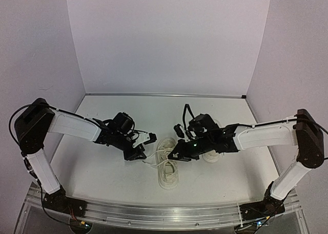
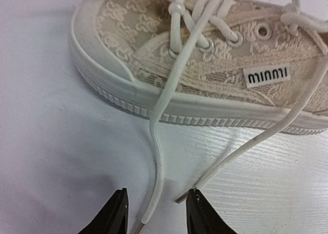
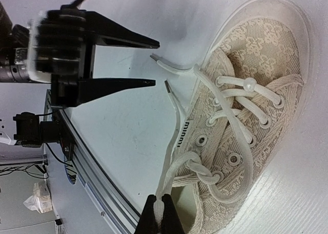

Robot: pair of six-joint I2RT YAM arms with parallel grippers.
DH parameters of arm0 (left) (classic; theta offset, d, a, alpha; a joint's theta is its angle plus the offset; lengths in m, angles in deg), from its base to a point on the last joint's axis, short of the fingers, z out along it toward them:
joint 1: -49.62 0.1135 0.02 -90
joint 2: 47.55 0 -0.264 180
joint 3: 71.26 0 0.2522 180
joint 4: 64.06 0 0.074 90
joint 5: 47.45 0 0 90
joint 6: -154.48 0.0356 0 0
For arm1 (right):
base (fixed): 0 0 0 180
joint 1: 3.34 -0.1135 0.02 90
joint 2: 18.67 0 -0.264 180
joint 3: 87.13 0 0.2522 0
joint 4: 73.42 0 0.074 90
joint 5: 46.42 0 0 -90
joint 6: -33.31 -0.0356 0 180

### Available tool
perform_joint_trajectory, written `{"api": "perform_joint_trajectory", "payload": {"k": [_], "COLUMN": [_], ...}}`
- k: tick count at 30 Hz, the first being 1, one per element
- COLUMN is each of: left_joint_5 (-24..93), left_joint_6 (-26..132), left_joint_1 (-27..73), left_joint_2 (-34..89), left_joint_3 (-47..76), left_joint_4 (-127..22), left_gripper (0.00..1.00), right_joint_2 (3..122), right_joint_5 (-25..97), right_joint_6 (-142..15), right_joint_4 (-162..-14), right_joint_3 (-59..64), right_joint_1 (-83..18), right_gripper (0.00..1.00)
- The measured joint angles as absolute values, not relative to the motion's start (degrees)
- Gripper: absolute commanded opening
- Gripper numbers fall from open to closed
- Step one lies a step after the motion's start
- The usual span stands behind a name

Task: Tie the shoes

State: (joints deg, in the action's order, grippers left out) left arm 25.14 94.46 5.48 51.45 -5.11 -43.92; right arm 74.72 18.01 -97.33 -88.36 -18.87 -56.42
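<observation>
The left jaws stand spread low at the bench [image 2: 61, 157]. Two loose lace ends lie between them and run toward the shoe [image 2: 154, 49] ahead. The right jaws are pressed together, pinching a lace [image 3: 165, 185] near the shoe's opening. In my judgement the left arm is nearer to the free ends.

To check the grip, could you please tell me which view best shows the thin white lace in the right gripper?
The right wrist view: the thin white lace sits clamped in the shut right gripper. The top view hides that pinch; the left wrist view shows only loose ends.
</observation>
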Motion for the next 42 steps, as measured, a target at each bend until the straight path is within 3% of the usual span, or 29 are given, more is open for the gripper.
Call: {"api": "perform_joint_trajectory", "payload": {"k": [13, 16, 20, 25, 29, 34, 42], "left_joint_5": [24.92, 25.18, 26.62, 28.6, 31.0, 36.99, 48.77], "left_joint_6": [96.01, 95.93, 95.52, 93.51, 88.94, 77.88, 62.69], "left_joint_1": [5.46, 5.46, 5.27, 5.0, 4.8, 4.52, -1.69], "left_joint_2": [61.22, 63.1, 65.61, 65.3, 59.47, 43.41, 27.37], "left_joint_3": [6.8, 9.13, 13.45, 13.24, 5.83, -3.29, -5.95], "left_joint_4": [-30.6, -27.16, -23.62, -24.38, -28.61, -33.11, -31.49], "left_gripper": [0.3, 0.22, 0.01, 0.0, 0.0, 0.0, 0.0], "right_joint_2": [74.72, 74.76, 74.85, 75.46, 76.42, 78.05, 79.4], "right_joint_5": [18.6, 18.7, 18.86, 19.18, 19.71, 20.2, 20.52], "right_joint_6": [-97.09, -96.99, -96.86, -96.44, -95.68, -94.82, -93.41], "right_joint_4": [-88.98, -89.05, -89.26, -89.8, -90.3, -90.77, -91.86], "right_joint_3": [-17.97, -17.74, -17.57, -16.87, -15.38, -12.96, -10.7], "right_joint_1": [-56.42, -56.42, -56.42, -56.42, -56.42, -56.36, -54.54], "right_gripper": [0.0, 0.0, 0.0, 0.0, 0.0, 0.0, 0.0]}}
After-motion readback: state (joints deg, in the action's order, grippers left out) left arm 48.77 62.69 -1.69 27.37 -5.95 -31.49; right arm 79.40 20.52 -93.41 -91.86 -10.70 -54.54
